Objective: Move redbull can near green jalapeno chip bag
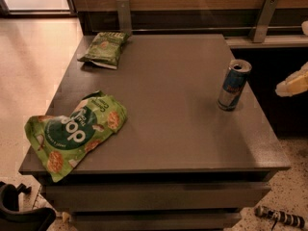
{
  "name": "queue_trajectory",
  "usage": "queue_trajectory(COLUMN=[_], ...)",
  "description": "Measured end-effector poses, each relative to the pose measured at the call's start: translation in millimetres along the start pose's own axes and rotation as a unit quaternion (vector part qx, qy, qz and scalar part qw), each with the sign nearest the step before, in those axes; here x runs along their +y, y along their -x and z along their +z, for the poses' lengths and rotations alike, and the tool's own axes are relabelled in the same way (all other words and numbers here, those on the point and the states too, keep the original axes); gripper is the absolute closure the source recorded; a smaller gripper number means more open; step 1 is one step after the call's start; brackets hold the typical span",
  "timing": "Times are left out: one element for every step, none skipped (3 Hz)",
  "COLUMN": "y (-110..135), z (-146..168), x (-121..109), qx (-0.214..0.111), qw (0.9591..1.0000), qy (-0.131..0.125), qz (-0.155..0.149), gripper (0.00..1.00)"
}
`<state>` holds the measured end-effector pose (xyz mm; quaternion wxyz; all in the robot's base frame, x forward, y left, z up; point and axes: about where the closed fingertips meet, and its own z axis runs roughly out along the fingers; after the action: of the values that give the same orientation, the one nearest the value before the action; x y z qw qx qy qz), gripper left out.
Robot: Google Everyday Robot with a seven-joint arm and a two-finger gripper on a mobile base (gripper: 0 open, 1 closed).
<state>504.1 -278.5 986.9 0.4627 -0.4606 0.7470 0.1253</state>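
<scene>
The redbull can stands upright near the right edge of the grey table, blue and silver with a silver top. The green jalapeno chip bag lies at the table's far left corner, dark olive with a round picture at its middle. Most of the tabletop's width lies between the two. My gripper shows only as a pale yellowish part at the right edge of the view, off the table and a little right of the can, not touching it.
A larger bright green "pop" bag lies at the table's front left corner, overhanging the edge. Two metal brackets stand against the wooden wall behind the table. Dark base parts sit on the floor at lower left.
</scene>
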Motion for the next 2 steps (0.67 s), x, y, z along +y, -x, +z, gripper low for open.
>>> queue_trajectory(y=[-11, -17], z=[19, 40], x=[9, 14], qx=[-0.065, -0.122], qw=[0.9978, 0.9924], qy=[0.000, 0.005], qz=[0.013, 0.014], gripper=[0.00, 0.00])
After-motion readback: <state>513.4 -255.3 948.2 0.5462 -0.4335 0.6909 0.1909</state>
